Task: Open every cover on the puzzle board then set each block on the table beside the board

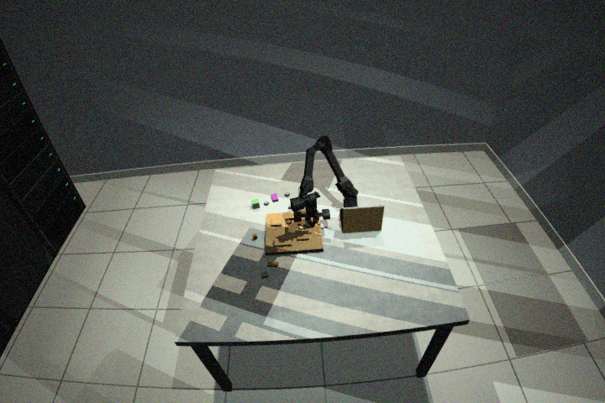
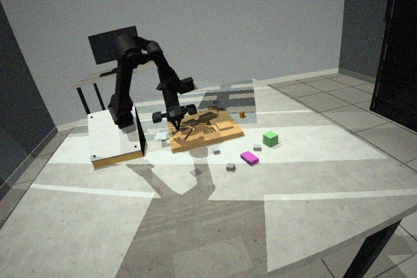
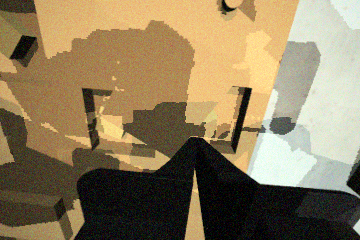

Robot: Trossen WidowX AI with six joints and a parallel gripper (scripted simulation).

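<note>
- The arm (image 1: pixel 335 166) (image 2: pixel 124 77) rises to a high elbow, then bends down over the board (image 1: pixel 291 247) (image 2: pixel 205 143) (image 3: pixel 213 45), its last section steeply downward.
- The tool (image 1: pixel 311 224) (image 2: pixel 178 130) (image 3: pixel 195 142) is narrow, its tips brought together with nothing seen between them; they point down at the board's 1 o'clock part in the top view.
- The board lies flat on the worktop (image 1: pixel 370 304) (image 2: pixel 196 229), its slightly longer axis running from 9 to 3 o'clock in the top view.
- The magenta block (image 1: pixel 274 196) (image 2: pixel 249 157) lies flat off the board, its long axis from 10 to 4 o'clock in the exterior view. The green block (image 1: pixel 255 203) (image 2: pixel 270 139) rests near it, toward 1 o'clock there.
- The orange piece (image 1: pixel 255 236) (image 2: pixel 241 114) is just off the board at 9 o'clock in the top view; the brown piece (image 1: pixel 272 264) (image 2: pixel 212 108) lies off it at 7 o'clock.
- Patchy shadows blur the covers and wells. Whether the tips touch the board, I cannot tell.
- In the wrist view, the fingers hide what is below them, and a round pin (image 3: pixel 231 4) is cut off at 12 o'clock.
</note>
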